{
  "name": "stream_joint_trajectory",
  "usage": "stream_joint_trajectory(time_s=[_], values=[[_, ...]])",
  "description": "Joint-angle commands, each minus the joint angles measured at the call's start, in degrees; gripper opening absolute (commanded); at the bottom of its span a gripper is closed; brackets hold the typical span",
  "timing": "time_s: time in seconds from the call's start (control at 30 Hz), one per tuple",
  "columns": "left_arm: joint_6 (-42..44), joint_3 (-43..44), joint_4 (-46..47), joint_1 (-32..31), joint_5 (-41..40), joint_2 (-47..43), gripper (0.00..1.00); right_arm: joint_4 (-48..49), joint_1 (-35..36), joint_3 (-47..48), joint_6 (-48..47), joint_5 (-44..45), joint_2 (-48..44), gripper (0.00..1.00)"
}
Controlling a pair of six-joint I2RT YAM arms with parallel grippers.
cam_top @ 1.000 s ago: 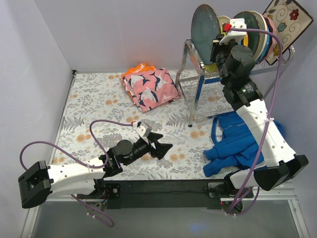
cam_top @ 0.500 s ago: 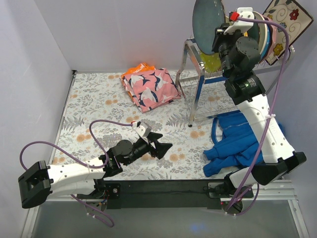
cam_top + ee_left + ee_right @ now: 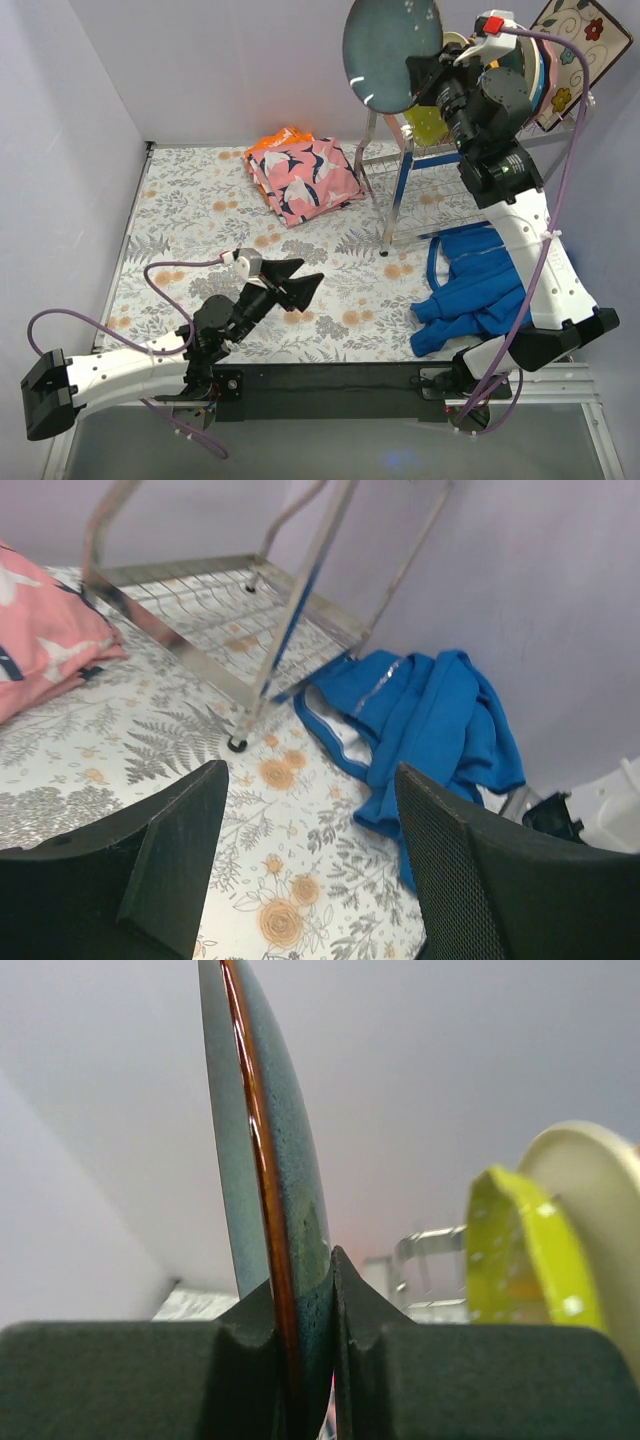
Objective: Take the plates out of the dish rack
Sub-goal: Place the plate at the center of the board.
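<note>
My right arm stands tall from its base at the near right, forearm rising over the blue garment (image 3: 480, 290) and wrist bent leftward at the height of the dish rack's (image 3: 398, 185) top tier. The right gripper (image 3: 418, 78) is pinched narrow on the lower rim of the dark teal plate (image 3: 392, 50). In the wrist view the 2 fingertips (image 3: 355, 1305) press both faces of that plate (image 3: 275, 1160), which stands upright, edge-on. The plate sits up and left of the rack's top tier, apart from the lime dotted plate (image 3: 512, 1250) and the cream plate (image 3: 592, 1185) standing to its right. The square floral plate (image 3: 575, 50) leans at the rack's far right.

My left arm lies low along the near edge, reaching forward and right. The left gripper (image 3: 298, 285) hangs over the floral table (image 3: 190, 200), jaws wide and holding nothing, well short of the rack's leg (image 3: 262, 675).
</note>
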Motion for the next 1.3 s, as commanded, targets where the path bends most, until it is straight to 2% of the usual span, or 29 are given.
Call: stream_joint_trajectory(time_s=[0.0,0.2,0.27,0.33,0.43,0.63,0.83,1.0,1.17,1.27], values=[[-0.54,-1.57,-0.86,-0.26,-10.99,-5.12,0.65,9.79,0.65,-3.69,14.07,-11.66,-5.26,0.01],[-1.06,-2.8,-4.04,-0.26,-19.25,-12.41,0.64,9.18,5.04,-6.15,17.86,-13.08,-4.65,0.01],[-1.76,-3.42,-4.39,-0.26,-22.77,-15.22,0.6,9.36,7.59,-8.52,18.21,-12.47,-5.17,0.01],[-3.61,-3.24,-7.9,-0.26,-29.77,-17.07,0.58,9.36,11.35,-9.67,17.69,-10.1,-5.52,0.01],[-5.99,-3.42,-11.33,-0.26,-35.43,-20.5,0.61,9.0,15.23,-13.88,18.3,-6.5,-7.45,0.01],[-5.98,-4.3,-11.51,-0.26,-34.82,-24.11,0.65,14.45,20.16,-33.91,21.99,-0.44,-15.35,0.01],[-5.99,-3.95,-10.99,-0.35,-35.79,-21.48,0.71,18.23,26.22,-49.28,23.04,4.67,-22.47,0.01],[-5.37,-2.19,-9.85,-0.26,-35.62,-13.58,0.7,21.38,28.43,-60.54,26.82,2.84,-27.92,0.01],[-4.67,-1.39,-8.97,-0.26,-35.18,-9.79,0.68,25.35,28.6,-76.88,32.97,-2.09,-34.34,0.01],[-3.53,-2.36,-6.34,-0.26,-34.74,-8.73,0.68,25.97,28.69,-80.33,32.72,-3.58,-37.77,0.01]])
